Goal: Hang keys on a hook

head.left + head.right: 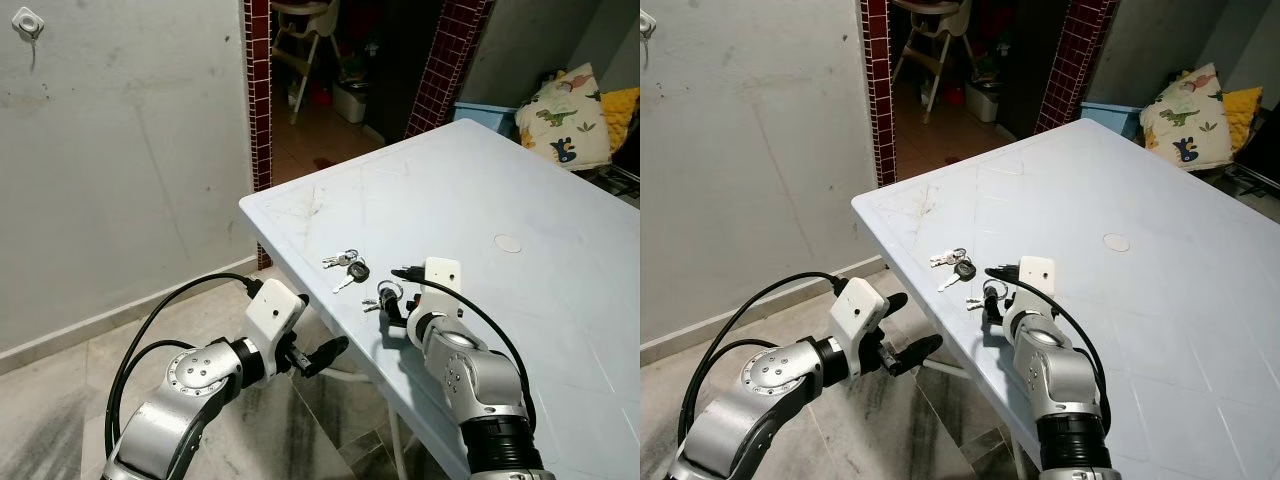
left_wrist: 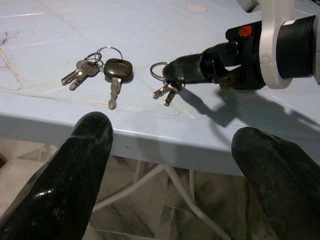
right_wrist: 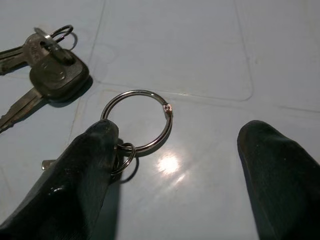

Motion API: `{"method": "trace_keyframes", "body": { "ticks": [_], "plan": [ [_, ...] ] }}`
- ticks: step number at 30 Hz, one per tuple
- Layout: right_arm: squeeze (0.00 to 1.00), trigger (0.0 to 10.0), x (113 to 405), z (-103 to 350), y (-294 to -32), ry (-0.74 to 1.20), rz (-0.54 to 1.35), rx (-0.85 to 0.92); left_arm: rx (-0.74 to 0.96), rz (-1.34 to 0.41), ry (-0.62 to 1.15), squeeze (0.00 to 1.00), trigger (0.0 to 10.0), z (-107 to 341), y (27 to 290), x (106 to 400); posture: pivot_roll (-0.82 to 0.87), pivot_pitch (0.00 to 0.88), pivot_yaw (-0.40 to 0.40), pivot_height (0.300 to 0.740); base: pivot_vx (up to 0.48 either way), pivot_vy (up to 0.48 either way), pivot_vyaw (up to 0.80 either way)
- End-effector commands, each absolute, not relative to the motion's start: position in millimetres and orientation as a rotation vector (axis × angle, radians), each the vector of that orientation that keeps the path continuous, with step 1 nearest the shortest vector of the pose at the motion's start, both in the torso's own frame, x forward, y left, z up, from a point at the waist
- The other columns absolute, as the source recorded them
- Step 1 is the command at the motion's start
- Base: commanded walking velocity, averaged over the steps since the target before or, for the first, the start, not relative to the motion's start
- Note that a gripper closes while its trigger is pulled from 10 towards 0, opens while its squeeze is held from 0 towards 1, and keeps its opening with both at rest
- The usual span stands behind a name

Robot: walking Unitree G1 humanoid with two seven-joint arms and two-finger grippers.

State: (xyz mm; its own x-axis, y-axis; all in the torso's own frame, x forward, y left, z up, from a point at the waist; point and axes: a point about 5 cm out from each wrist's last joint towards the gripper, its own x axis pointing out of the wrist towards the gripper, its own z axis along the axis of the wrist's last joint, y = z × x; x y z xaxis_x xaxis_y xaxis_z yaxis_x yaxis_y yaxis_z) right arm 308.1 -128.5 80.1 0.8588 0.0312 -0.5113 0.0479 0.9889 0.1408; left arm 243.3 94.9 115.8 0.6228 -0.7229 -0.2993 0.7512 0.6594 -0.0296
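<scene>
Pale blue plastic counter (image 1: 520, 200) in a bare room, grey wall with a small hook (image 1: 28, 24) high on the robot's left, tiled doorway behind. Two sets of keys near the counter's front edge: a bunch with a black-headed key (image 2: 116, 72) lying free, and beside it a smaller set on a big split ring (image 3: 137, 120), right at the right claw (image 3: 180, 175).

Right claw down on the counter, fingers apart, one finger (image 3: 85, 175) touching or overlapping the ring's edge where the small loop hangs, the other finger well off to the side. Nothing clamped yet, so probably mid-approach for the pick. Left claw (image 2: 180, 175) hanging just off the counter edge, a little above the top, fingers spread wide, holding nothing.

Stuff that could go sideways from here:
- Thin ring lying flat on slick plastic, so closing could just skate it along or flip it out of the pinch.
- Fingers closing on the dangling keys rather than the ring, leaving the ring in a bad spot for threading the hook.
- A push toward the front edge could send the set to the floor.
- Hook small and high on the wall, well away from the counter; a loose pinch could drop the keys on the way.
</scene>
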Motion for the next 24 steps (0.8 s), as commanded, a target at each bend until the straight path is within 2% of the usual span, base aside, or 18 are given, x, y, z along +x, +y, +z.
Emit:
{"method": "trace_keyframes", "body": {
  "ticks": [1,2,3,4,5,6,8,12,13,24],
  "plan": [
    [0.00,0.3,305,76,-128,0.564,-0.011,0.158,0.117,-0.843,0.282,0.00,10.0,118,94,244,0.15,0.000,-0.109,0.740,0.000,0.000,0.00],
    [0.00,1.6,304,76,-128,0.563,-0.009,0.159,0.117,-0.843,0.282,0.00,10.0,118,94,244,0.15,0.000,-0.109,0.740,0.000,0.000,0.00],
    [0.00,2.4,304,76,-126,0.569,0.001,0.169,0.131,-0.847,0.279,0.00,10.0,118,94,244,0.15,0.000,-0.110,0.740,0.000,0.000,0.00],
    [0.00,2.4,304,76,-126,0.569,0.001,0.169,0.131,-0.847,0.279,0.00,10.0,118,94,244,0.15,0.000,-0.110,0.740,0.000,0.000,0.00],
    [0.00,1.1,303,76,-124,0.571,0.010,0.175,0.161,-0.836,0.282,0.00,10.0,117,97,244,0.15,0.000,-0.110,0.740,0.000,0.000,0.00],
    [0.00,1.1,303,76,-124,0.571,0.011,0.175,0.170,-0.830,0.285,0.00,10.0,116,98,244,0.15,0.000,-0.110,0.740,0.000,0.000,0.00],
    [0.00,0.3,302,75,-123,0.572,0.013,0.175,0.173,-0.810,0.295,0.00,10.0,113,103,244,0.15,0.000,-0.111,0.740,0.000,0.000,0.00],
    [0.00,0.5,302,75,-122,0.575,0.016,0.177,0.223,-0.746,0.283,0.00,10.0,107,115,245,0.15,0.000,-0.111,0.740,0.000,0.000,0.00],
    [0.00,0.0,302,75,-121,0.574,0.016,0.178,0.211,-0.731,0.290,0.00,10.0,105,118,245,0.16,0.000,-0.111,0.740,0.000,0.000,0.00],
    [0.00,0.0,303,75,-120,0.575,0.018,0.181,0.160,-0.653,0.211,0.00,10.0,110,116,248,0.16,0.000,-0.114,0.740,0.000,0.000,0.00]
  ]
}}
